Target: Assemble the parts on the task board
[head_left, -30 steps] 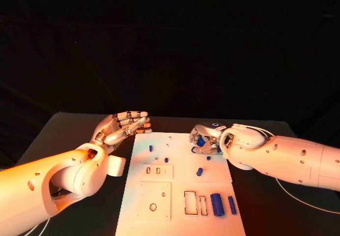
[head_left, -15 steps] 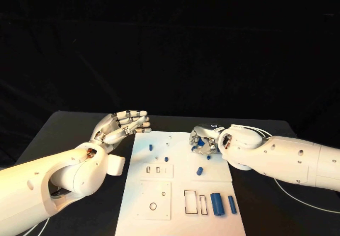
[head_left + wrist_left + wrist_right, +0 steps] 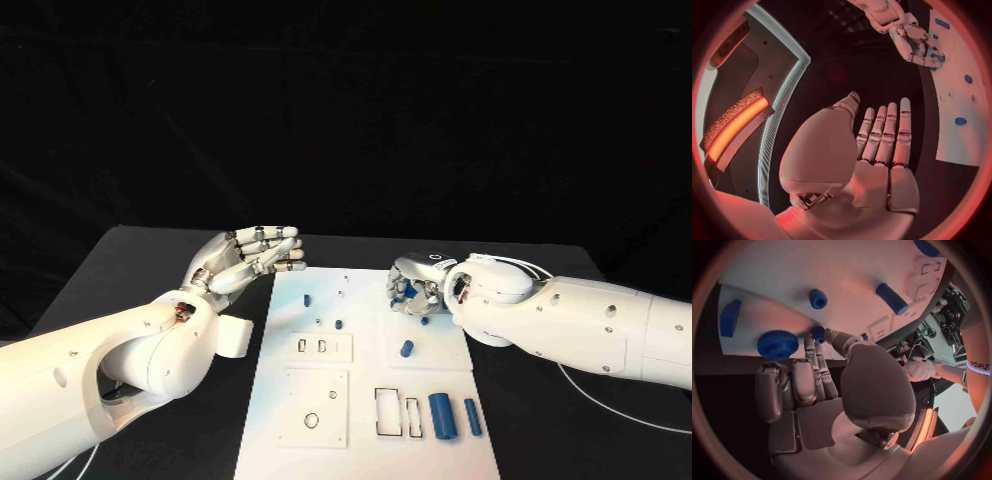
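Observation:
The white task board (image 3: 368,300) lies in the middle of the black table. My right hand (image 3: 414,285) rests on its far right edge with its fingers curled down. In the right wrist view its thumb and a finger pinch a small blue peg (image 3: 819,333), and a blue gear (image 3: 777,344) lies beside the fingers. My left hand (image 3: 254,254) hovers beside the board's far left corner, flat and holding nothing (image 3: 879,150). Loose blue parts lie on the board: a peg (image 3: 307,299), a short cylinder (image 3: 407,349), a thick cylinder (image 3: 441,415) and a slim one (image 3: 472,416).
Rectangular cut-outs (image 3: 323,347) and slots (image 3: 400,412) are set in the near half of the board. A thin white cable (image 3: 620,405) curves over the table at the right. Black table top (image 3: 144,265) lies to the left of the board.
My right hand has sunk slightly lower over the blue parts at the board's far right edge. The left hand has hardly moved.

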Controlling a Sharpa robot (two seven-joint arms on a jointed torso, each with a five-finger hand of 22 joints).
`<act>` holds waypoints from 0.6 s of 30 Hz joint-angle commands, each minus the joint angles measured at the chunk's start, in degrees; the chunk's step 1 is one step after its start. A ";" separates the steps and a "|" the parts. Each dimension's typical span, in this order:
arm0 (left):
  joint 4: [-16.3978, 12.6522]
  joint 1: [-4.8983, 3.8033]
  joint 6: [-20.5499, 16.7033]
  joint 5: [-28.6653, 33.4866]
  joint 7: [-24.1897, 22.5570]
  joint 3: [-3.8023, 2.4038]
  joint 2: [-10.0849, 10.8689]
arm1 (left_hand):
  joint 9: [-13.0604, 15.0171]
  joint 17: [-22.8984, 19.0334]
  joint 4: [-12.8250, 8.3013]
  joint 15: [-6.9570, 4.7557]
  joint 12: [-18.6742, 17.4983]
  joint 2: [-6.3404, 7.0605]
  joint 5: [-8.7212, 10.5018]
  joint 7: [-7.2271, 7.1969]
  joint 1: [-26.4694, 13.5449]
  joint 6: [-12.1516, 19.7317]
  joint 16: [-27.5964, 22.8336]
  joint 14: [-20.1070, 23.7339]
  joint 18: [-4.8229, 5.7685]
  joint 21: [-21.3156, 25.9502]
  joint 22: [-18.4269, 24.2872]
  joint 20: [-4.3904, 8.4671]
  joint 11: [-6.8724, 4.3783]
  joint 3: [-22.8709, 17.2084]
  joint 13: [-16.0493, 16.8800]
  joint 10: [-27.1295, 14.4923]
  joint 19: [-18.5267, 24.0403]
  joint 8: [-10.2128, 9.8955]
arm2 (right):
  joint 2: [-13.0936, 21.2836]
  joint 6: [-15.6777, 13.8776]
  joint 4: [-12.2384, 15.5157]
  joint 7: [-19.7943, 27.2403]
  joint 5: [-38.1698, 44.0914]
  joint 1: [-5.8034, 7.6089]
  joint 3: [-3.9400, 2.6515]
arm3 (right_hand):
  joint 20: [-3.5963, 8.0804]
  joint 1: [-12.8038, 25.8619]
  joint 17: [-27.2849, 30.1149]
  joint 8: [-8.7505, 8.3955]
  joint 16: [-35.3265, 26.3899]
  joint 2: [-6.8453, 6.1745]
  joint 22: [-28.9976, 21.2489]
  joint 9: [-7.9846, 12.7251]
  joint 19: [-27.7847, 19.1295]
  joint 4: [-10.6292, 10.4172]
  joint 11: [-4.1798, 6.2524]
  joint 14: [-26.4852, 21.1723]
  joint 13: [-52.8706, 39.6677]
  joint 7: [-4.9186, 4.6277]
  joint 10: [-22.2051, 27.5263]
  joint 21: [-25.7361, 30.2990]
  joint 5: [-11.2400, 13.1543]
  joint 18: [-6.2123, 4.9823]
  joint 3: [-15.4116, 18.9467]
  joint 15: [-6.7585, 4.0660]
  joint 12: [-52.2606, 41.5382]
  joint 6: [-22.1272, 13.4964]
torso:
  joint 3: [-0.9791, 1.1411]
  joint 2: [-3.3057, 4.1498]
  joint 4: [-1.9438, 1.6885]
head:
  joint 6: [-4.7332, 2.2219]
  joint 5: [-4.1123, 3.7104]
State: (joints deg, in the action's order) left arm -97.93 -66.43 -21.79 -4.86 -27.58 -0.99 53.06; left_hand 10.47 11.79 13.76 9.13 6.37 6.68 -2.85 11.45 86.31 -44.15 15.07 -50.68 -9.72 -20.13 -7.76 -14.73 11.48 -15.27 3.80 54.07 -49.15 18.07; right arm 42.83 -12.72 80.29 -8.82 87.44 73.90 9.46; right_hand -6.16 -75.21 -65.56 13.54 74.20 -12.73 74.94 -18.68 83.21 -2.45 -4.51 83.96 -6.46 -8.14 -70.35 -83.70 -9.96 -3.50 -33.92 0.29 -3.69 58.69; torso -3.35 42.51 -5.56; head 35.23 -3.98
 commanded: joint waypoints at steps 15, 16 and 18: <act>0.16 -0.09 1.11 -0.31 0.74 -0.05 -0.21 | -0.33 0.55 -1.51 -0.11 -1.08 -0.39 -0.10 2.99 2.15 -0.48 0.31 -0.40 -0.67 -0.83 -0.21 0.27 0.02 -2.67 -0.07 0.55 -0.50 -0.45 | -0.67 -3.80 -0.21 -0.03 0.45 -0.11 0.03 | 0.35 -2.02 0.15 2.01 1.08 2.82 5.62 -3.44 0.67 3.02 0.32 1.62 -1.05 -0.15 -1.95 -0.83 -3.68 1.31 -3.58 -0.62 -0.15 0.51 | -0.13 0.05 -0.09 | -0.22 -0.33; 0.17 -0.09 1.13 -0.31 0.76 -0.05 -0.22 | -0.34 0.56 -1.55 -0.11 -1.10 -0.39 -0.10 2.99 2.19 -0.49 0.30 -0.39 -0.66 -0.85 -0.22 0.27 0.03 -2.74 -0.07 0.56 -0.50 -0.46 | -0.75 -4.30 -0.17 0.06 0.43 -0.11 0.03 | 0.35 -2.05 0.19 2.05 1.07 2.86 5.61 -3.51 0.65 3.10 0.33 1.61 -1.07 -0.14 -1.99 -0.82 -3.72 1.30 -3.63 -0.62 -0.16 0.52 | -0.14 0.06 -0.11 | -0.25 -0.35; 0.19 -0.09 1.14 -0.31 0.79 -0.05 -0.25 | -0.36 0.59 -1.65 -0.11 -1.15 -0.42 -0.10 2.99 2.28 -0.51 0.29 -0.40 -0.66 -0.90 -0.24 0.29 0.02 -2.94 -0.07 0.59 -0.50 -0.49 | -0.90 -5.29 -0.09 0.22 0.40 -0.10 0.02 | 0.35 -2.05 0.19 2.05 1.07 2.86 5.61 -3.51 0.65 3.10 0.33 1.61 -1.07 -0.14 -1.99 -0.82 -3.72 1.30 -3.63 -0.62 -0.16 0.52 | -0.15 0.02 -0.17 | -0.31 -0.35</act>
State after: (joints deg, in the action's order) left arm -97.68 -66.44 -21.73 -4.88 -26.77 -0.99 52.96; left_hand 10.19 12.29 12.01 9.13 5.42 6.11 -2.85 11.45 87.95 -44.15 15.07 -50.68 -9.72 -20.84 -7.95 -14.52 11.68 -17.97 3.80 54.28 -49.36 17.85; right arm 42.06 -15.47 80.08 -9.03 87.45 73.81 9.49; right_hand -5.95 -76.46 -65.42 15.51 74.92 -11.28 74.92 -22.14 83.42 -0.39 -4.82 84.04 -6.54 -8.24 -71.25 -84.21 -13.43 -2.85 -36.54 0.20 -3.63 58.91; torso -3.47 42.57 -5.66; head 34.96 -4.31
